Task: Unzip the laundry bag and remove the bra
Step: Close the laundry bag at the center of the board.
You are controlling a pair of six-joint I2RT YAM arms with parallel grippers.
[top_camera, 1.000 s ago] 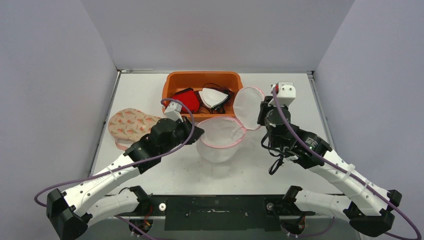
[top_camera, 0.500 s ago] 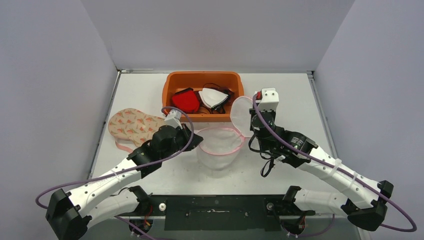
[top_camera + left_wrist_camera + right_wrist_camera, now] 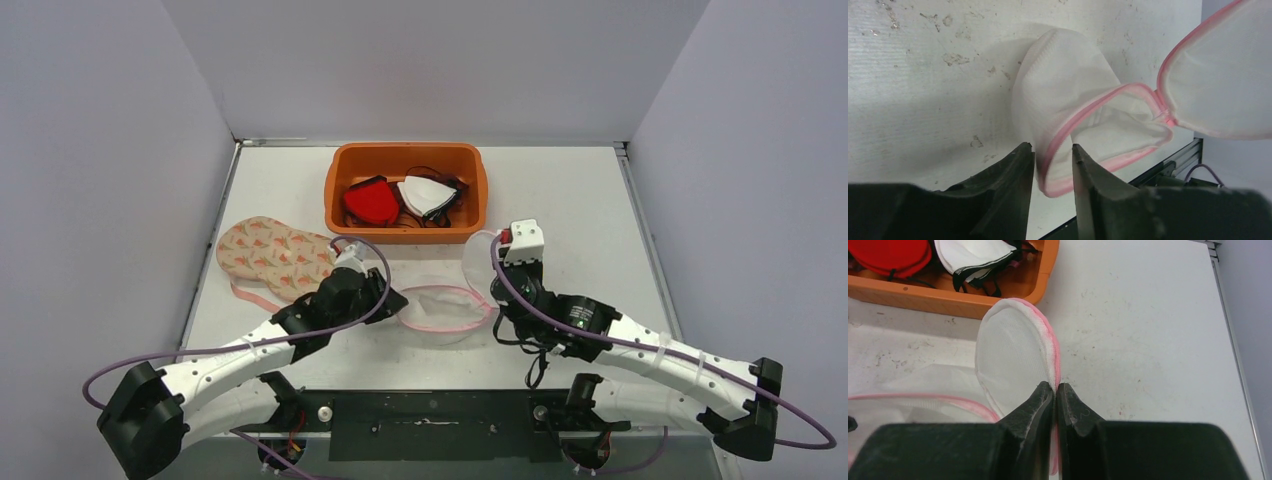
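So from where I'm standing the unzipping looks finished. The laundry bag [image 3: 440, 308] lies collapsed on the table [image 3: 590, 220] between the two arms, mouth wide open, and nothing shows through the mesh, so I'd guess it's empty.

The left pincer [image 3: 1052, 150] is at the bag's near-left edge. Its jaws are parted a bit, with the pink rim [image 3: 1088, 117] running through the gap. To me that's a loosened hold rather than a proper pinch.

The right pincer [image 3: 1055, 386] is clenched tight on the pink edge of the round flap [image 3: 1013, 350], which stands up just ahead of its fingertips.

The bra [image 3: 272, 252], the peach patterned one, is out on the table. It's a little beyond the left pincer and off to its left, clear of the bag.

There's also an orange bin [image 3: 480, 195] further out ahead of both pincers, with red and white pieces in it.

My read is that they're at the tail end, setting the empty bag down and letting go.

For the next move, the left one just has to spread a touch more and back straight off so the rim doesn't snag. Then the right one needs to lower the flap, unclench and pull away without dragging the bag onto the bra.
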